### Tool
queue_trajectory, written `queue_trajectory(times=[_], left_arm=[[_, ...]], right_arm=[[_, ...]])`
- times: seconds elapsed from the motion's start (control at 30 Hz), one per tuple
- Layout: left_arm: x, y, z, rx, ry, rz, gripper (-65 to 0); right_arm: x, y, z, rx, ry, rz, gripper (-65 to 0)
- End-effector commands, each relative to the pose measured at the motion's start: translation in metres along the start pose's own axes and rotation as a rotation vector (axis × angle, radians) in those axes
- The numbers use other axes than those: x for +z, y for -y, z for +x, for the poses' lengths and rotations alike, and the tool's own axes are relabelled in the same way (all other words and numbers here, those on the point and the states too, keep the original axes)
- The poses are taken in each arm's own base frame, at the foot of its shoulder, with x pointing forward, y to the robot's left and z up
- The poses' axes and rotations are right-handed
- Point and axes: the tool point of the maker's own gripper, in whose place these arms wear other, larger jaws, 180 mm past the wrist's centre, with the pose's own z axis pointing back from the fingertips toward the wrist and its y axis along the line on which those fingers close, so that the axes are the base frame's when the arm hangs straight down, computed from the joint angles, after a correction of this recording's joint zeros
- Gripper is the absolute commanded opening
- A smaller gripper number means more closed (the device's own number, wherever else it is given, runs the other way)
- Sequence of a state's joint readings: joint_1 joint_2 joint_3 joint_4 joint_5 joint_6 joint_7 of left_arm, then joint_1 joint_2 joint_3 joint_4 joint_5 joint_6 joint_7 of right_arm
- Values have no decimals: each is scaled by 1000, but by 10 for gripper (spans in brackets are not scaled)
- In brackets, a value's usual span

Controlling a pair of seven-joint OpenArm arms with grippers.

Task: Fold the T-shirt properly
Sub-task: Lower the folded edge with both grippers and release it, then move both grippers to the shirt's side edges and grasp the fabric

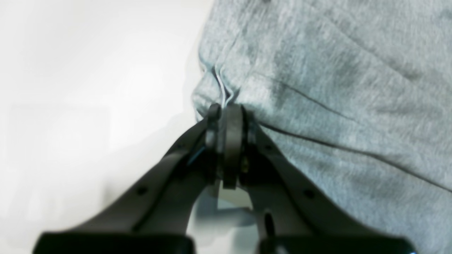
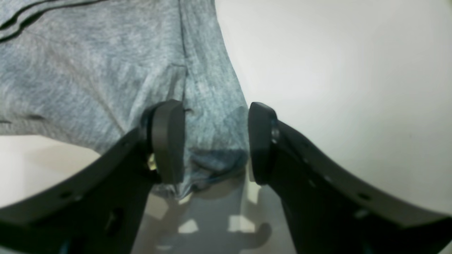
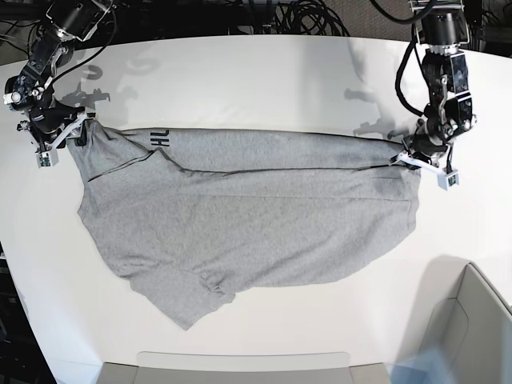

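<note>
T-shirt (image 3: 240, 216) lies flat on the desk (image 3: 264, 80), long axis running between the arms: left end effector (image 1: 229, 116) is clamped on its edge, right end effector (image 2: 215, 141) straddles the opposite edge, jaws wide, nothing gripped, so right closes next.

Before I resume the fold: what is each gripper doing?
Left gripper: shut on the T-shirt edge.
Right gripper: open, straddling the shirt's edge.
</note>
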State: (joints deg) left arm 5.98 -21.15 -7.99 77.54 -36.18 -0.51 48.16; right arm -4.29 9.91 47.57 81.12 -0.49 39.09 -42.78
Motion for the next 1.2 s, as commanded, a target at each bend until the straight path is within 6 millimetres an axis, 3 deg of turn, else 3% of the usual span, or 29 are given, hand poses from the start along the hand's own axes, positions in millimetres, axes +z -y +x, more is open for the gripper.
queue_trajectory(times=[0.0, 0.23, 0.43, 0.6, 0.7, 0.87, 0.93, 1.03, 1.13, 1.17], left_arm=[[5, -23, -63, -2, -225, 78, -650], [35, -25, -94, -68, -238, 73, -650], [47, -30, -112, -91, -264, 79, -650], [66, -22, -82, -125, -191, 61, -650], [87, -9, -57, -149, -139, 38, -639], [109, 3, -31, -172, -70, 22, -468], [111, 2, -27, -168, -57, 27, -421], [114, -6, -20, -152, -38, 45, -404], [119, -16, -5, -136, 11, 68, -402], [118, -10, 10, -158, 50, 48, -401]], right_arm=[[6, 7, -17, 45, -78, -24, -358], [21, -2, -45, 76, -123, -29, -358], [32, 0, -45, 108, -120, -49, -358], [50, 3, -14, 132, -31, -107, -358], [67, 11, 21, 116, 76, -180, -358], [91, 18, 64, 136, 198, -255, -358], [95, 18, 73, 145, 223, -264, -358], [97, 17, 82, 150, 244, -268, -358], [95, 16, 90, 149, 263, -265, -358], [92, 10, 97, 163, 274, -247, -358]])
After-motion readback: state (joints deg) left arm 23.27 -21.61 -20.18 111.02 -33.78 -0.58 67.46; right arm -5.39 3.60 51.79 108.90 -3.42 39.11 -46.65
